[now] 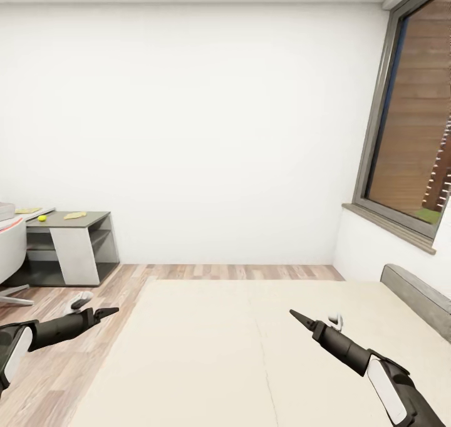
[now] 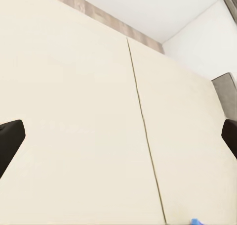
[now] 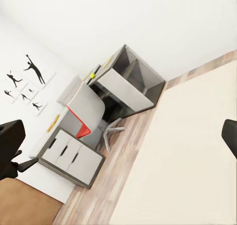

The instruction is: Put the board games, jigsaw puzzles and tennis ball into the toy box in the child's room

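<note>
Filling the lower half of the head view: the wide beige mattress of the bed (image 1: 250,352), plain, one faint seam down its middle, grey headboard at its right edge under a grey-framed window (image 1: 407,120). White walls beyond the bed; wood-plank floor (image 1: 238,272) between bed and far wall. Far left of the bed, against that wall: the dark-grey low section of the table (image 1: 78,239), open shelves beneath. On the top, a small yellow-green tennis ball (image 1: 42,218) and, beside it toward the bed, a thin yellowish jigsaw slab (image 1: 74,215); a second yellowish slab (image 1: 27,210) just past the ball, away from the bed. White chair with a red edge (image 3: 86,109) pushed up to the table, white drawers (image 3: 74,158) and black silhouette pictures (image 3: 24,84) close by, in the right wrist view.

Left gripper (image 1: 94,311) held low off the bed's left edge, above the floor, fingers spread. Right gripper (image 1: 319,322) raised above the mattress, pointing toward the table, fingers likewise apart. Nothing held in either. A sliver of something blue at the mattress edge in the left wrist view, too small to identify.
</note>
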Motion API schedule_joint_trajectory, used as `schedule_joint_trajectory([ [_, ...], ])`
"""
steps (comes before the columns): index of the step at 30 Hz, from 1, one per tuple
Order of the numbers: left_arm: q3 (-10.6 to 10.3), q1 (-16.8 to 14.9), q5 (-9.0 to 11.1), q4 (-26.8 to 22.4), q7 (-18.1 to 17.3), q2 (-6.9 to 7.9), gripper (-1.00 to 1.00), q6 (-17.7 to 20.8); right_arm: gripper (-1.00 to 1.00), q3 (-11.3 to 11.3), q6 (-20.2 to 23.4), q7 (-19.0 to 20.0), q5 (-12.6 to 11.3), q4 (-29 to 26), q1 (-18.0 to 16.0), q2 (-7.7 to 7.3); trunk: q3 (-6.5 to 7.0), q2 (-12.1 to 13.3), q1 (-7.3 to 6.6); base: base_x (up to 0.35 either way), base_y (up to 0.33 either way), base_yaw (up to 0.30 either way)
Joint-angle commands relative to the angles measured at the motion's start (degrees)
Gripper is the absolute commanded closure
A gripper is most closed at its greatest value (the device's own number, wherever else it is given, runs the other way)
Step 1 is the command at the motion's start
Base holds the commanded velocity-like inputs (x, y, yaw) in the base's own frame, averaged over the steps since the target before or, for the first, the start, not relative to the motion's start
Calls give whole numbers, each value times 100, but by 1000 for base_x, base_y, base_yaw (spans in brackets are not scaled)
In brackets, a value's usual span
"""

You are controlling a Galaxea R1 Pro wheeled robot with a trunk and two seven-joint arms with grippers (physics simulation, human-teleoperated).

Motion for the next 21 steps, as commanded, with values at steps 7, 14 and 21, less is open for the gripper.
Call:
schedule_joint_trajectory([
  [7,8,-5,4,-2,-14,-1,-100,30,-100,-4,45,2,-40,3,-5,2,-9,-6,1,0,-293,0],
  [14,8,-5,4,-2,-14,-1,-100,30,-100,-4,45,4,-40,3,-6,-2,-9,-6,1,0,-294,0],
  [21,8,-5,4,-5,-14,-1,-100,30,-100,-4,45,9,-40,3,-6,-2,-9,-6,1,0,-294,0],
])
